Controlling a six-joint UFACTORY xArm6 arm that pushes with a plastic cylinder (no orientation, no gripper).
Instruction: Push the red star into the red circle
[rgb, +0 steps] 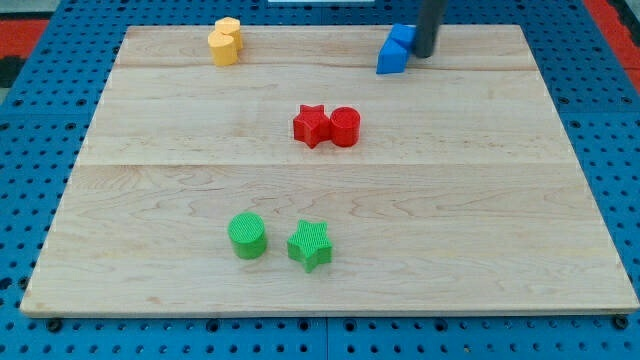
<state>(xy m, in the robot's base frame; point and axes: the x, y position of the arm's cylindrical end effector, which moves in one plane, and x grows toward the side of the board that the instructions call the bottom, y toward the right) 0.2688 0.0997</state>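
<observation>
Red star (311, 125) touching red circle (345, 126) at centre — task apparently complete; tip (425, 54) in motion at upper right beside blue block (396, 50) — no jaws, nothing held.

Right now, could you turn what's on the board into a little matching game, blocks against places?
Blocks:
1. red star
2. yellow block
3. blue block
4. green star

Places:
A. touching my tip, at the view's top
B. near the view's bottom, right of the green circle
C. top left of the board
D. mid-board, against the red circle

Pairs: 1-D, 2-C, 3-A, 4-B
</observation>
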